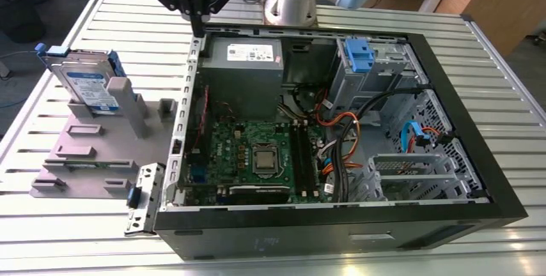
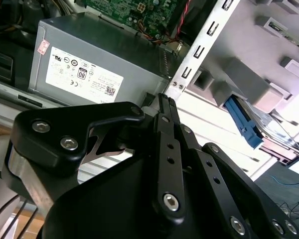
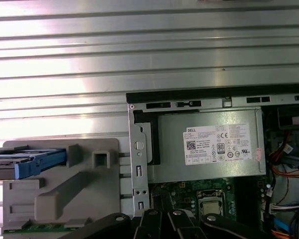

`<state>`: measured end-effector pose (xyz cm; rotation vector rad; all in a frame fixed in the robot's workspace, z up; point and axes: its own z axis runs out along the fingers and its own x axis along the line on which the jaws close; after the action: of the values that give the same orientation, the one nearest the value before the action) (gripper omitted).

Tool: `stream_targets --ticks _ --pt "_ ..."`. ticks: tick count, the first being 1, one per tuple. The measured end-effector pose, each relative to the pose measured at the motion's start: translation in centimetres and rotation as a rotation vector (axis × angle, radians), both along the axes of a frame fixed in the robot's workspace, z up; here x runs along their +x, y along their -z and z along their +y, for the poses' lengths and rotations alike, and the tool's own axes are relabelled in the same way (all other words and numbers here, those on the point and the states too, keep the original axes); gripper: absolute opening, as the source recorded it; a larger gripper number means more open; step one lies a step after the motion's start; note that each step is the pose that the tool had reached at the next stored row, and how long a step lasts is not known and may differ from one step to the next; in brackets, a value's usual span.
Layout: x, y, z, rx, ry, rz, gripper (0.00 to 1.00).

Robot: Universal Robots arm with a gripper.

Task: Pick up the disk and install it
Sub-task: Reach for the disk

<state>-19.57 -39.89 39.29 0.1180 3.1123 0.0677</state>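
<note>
The disk (image 1: 89, 87) is a silver drive with a blue-and-white label in a blue carrier. It stands on edge in a grey fixture (image 1: 85, 154) on the exterior view's left, beside the open computer case (image 1: 341, 225). Its blue end also shows in the first wrist view (image 3: 32, 163) and in the second wrist view (image 2: 246, 124). My gripper (image 1: 199, 28) hangs over the case's back left corner, above and behind the disk and well apart from it. The black fingers (image 2: 165, 107) are pressed together with nothing between them.
Inside the case are a grey power supply box (image 1: 243, 59) with a white sticker, the green motherboard (image 1: 256, 154), cables, and a drive bay with a blue latch (image 1: 358, 55). A loose metal bracket (image 1: 140, 199) lies by the case's front left. The table (image 1: 512, 84) is slatted metal.
</note>
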Motion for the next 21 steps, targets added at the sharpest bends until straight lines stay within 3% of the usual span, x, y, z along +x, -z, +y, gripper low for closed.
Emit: stream_targets --ticks 21 --pt "-1.18 0.00 0.00 0.0000 0.000 0.0000 0.11"
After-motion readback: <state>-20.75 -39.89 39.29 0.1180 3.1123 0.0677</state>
